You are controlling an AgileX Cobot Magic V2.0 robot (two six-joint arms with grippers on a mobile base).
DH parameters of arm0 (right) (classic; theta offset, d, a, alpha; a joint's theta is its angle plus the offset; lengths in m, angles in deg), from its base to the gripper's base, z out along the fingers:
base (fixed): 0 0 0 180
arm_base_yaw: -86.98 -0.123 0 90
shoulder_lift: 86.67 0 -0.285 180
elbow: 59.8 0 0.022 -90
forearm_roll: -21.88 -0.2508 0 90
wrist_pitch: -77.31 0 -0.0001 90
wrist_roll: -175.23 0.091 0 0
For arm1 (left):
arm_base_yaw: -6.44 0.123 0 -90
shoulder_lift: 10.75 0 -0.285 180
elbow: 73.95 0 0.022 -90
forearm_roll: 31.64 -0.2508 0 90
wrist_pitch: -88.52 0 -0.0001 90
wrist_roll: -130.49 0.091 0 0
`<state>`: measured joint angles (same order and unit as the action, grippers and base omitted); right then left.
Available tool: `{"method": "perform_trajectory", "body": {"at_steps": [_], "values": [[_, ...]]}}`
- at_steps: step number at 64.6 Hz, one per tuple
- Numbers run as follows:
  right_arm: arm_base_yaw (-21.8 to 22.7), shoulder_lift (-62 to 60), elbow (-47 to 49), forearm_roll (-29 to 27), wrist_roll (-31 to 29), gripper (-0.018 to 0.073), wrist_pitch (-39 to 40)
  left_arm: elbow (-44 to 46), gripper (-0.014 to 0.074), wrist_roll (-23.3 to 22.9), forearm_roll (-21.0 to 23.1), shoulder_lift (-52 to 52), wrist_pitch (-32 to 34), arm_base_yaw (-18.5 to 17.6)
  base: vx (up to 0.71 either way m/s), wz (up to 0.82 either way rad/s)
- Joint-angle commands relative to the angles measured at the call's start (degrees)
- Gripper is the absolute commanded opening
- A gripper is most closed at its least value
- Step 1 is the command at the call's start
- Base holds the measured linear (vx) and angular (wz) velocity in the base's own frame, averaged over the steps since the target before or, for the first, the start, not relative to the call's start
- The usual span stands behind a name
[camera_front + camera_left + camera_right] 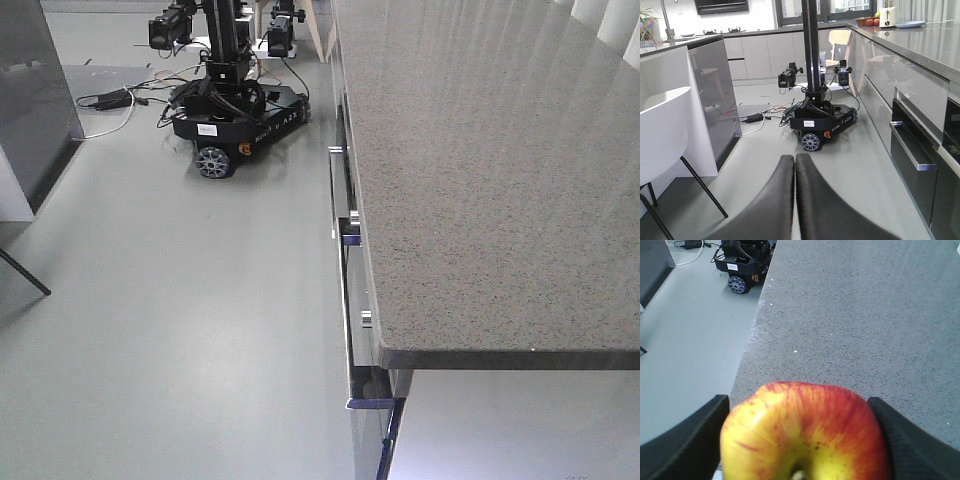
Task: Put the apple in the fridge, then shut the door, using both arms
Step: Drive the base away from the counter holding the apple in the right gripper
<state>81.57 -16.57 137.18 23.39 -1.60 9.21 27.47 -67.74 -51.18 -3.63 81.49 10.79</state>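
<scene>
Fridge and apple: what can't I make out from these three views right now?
Fridge and door: not recognisable in any view; open or shut unknown.
Apple, right wrist view: bottom cut off by the frame edge; whether it rests on the counter is hidden behind it.
Red items far back, left wrist view: too small to name.

Nothing can be read for certain; a white sticker (808, 123) sits on the black wheeled base (820, 117) straight beyond the tips of the left fingers (775, 200), its print too small to make out; pale lettering (272, 122) along the base's side is blurred; far up-left of the right fingers (685, 440) the sticker is equally unreadable.
</scene>
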Motion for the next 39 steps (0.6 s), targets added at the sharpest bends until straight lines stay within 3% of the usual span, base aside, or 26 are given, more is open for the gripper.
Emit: {"method": "perform_trajectory", "body": {"at_steps": [1, 39], "values": [[0.04, -0.77, 1.69, 0.31, 0.01, 0.0078, 4.04, -1.67, -0.0006, -0.18, 0.0, -0.92, 3.91, 0.2, 0.0, 0.03], [0.04, -0.77, 1.69, 0.31, 0.01, 0.0078, 4.04, -1.67, -0.0006, -0.18, 0.0, -0.92, 3.91, 0.2, 0.0, 0.16]]}}
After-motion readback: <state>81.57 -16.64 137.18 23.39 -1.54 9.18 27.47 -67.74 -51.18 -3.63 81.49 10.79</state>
